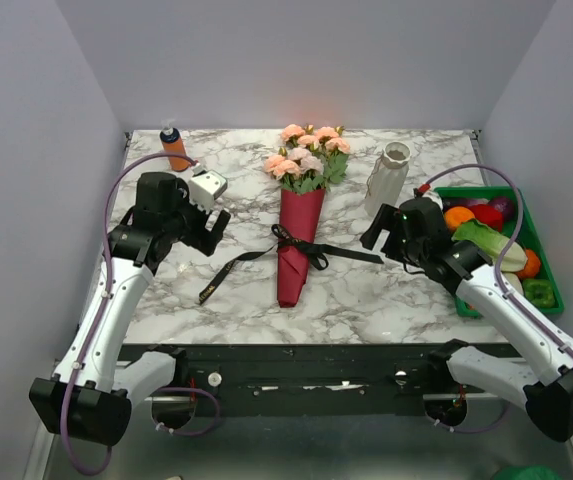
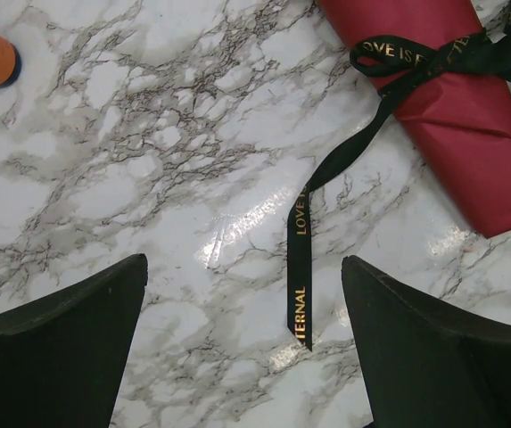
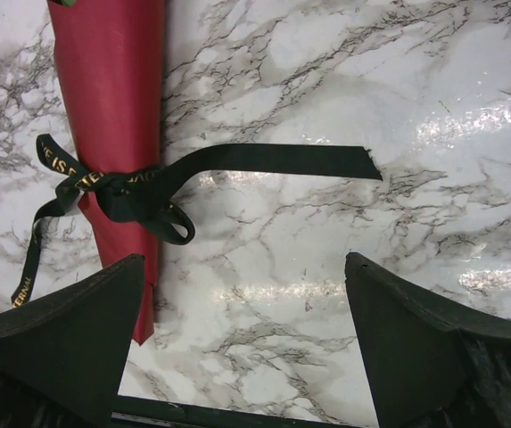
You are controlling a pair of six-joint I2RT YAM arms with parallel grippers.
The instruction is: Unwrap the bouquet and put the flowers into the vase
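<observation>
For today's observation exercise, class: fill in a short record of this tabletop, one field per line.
bouquet: lying flat mid-table, wrapped in red paper
ribbon: black, tied, tails spread to both sides
flowers: at the far end of the wrap
vase: upright, right of the flowers
left jaws: open, holding nothing
right jaws: open, holding nothing
green crate: produce, far right

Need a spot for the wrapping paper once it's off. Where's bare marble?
Bare: near-right marble, bordered by the tip of the bouquet, the right ribbon tail and the front edge; also back-left, between the orange bottle and the roses. Crowded: the centre, where the left ribbon tail trails out too; the green tray at the right is full of produce.
</observation>
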